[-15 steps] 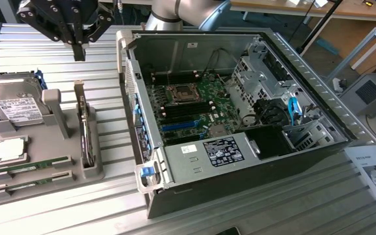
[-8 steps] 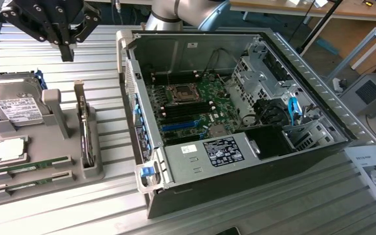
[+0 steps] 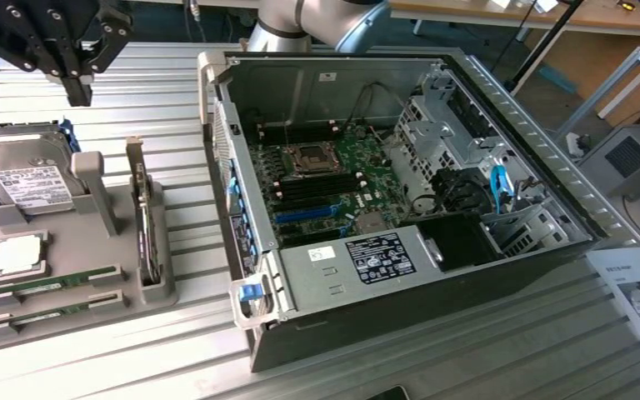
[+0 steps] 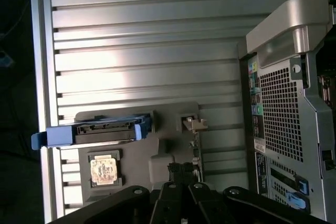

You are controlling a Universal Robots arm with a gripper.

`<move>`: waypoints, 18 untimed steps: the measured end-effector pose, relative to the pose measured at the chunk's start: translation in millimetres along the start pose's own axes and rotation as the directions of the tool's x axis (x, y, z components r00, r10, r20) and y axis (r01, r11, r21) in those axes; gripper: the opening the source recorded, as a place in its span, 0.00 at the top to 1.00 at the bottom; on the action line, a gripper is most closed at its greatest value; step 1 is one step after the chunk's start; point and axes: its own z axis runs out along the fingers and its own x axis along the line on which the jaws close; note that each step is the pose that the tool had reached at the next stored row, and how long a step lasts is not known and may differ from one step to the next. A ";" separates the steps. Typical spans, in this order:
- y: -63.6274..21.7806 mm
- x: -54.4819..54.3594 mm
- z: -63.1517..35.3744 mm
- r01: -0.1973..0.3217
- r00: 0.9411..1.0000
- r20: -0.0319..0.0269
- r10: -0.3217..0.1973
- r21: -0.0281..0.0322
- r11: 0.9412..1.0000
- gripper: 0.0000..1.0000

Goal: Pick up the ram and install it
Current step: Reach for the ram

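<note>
Exterior view has the gripper [image 3: 77, 93] hanging up by the hard drive [image 3: 26, 179] end of the parts tray [image 3: 170, 296], clenched on nothing as far as I can see. So basically nothing's done yet. Both sticks of ram [image 3: 53, 285] stand on edge in their cradles at the tray's other end, just beside the processor chip [image 3: 17, 254] and well apart from the gripper. The open PC case [image 3: 520, 142] sits to the exterior view's right, and the black memory slots [image 3: 322, 187] on the motherboard [image 3: 348, 167] look empty to me. Pick and install are both left.

Black linkage gripper [image 3: 77, 93] — grey arm [image 3: 297, 21]
</note>
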 end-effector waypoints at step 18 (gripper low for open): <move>-2.8 37.3 -0.7 0.000 1.000 0.000 0.000 0.000 1.000 0.89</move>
